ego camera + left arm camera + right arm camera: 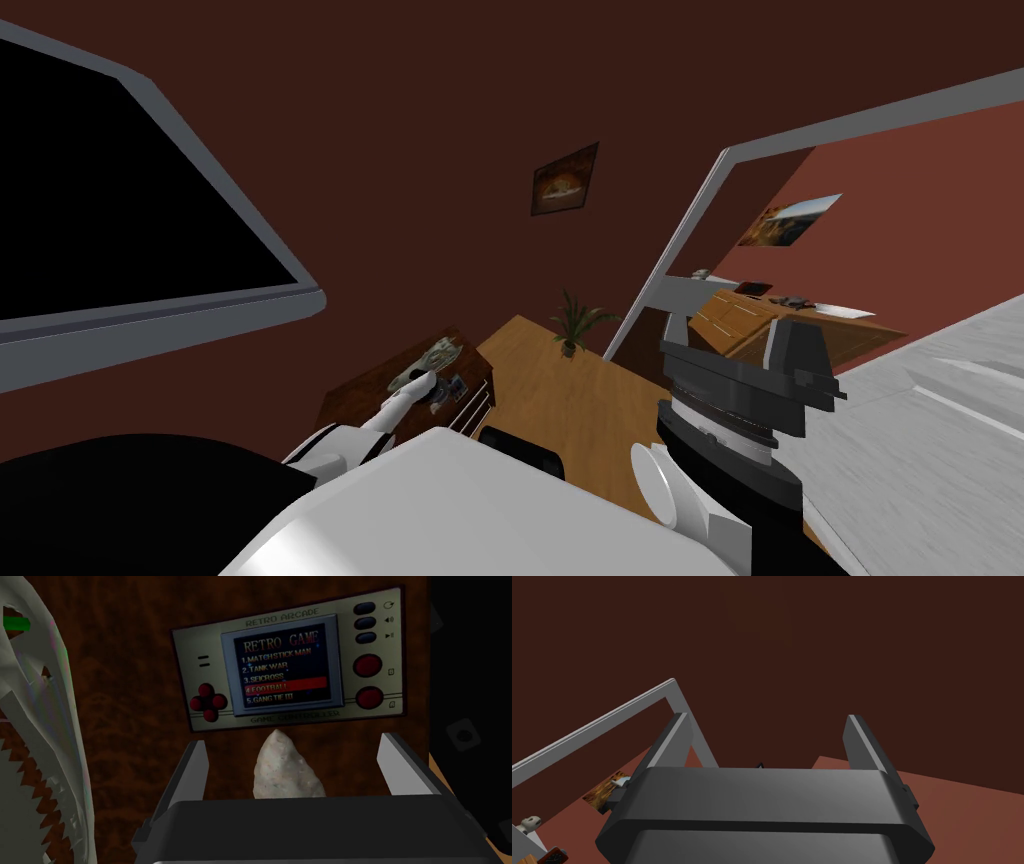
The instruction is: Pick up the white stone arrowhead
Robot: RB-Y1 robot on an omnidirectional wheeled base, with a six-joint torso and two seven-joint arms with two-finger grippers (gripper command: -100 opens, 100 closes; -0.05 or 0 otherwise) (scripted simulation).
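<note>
The arrowhead (287, 768) looks like rough, chipped stone, pale, faintly speckled and matt. The desk (125, 676) top under it is dark reddish wood with a mottled, burl-like grain. The handheld game console (295, 671) has a smooth beige casing, plastic by the look. The left gripper (294, 741) has smooth, matt grey fingers (192, 768). The floor (560, 400) is warm brown wood.

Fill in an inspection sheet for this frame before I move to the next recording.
Surface: dark brown wooden cabinet top.
Job's things: white speckled stone arrowhead, lying on it, untouched.
Clutter: beige handheld game console beyond the tip; white toothed skeleton piece beside.
Pincers: left pincer open, straddling the arrowhead; right pincer open, held aside.
Cables: nothing seen.
Surroundings: dark red wall, potted green plant, framed picture.
</note>
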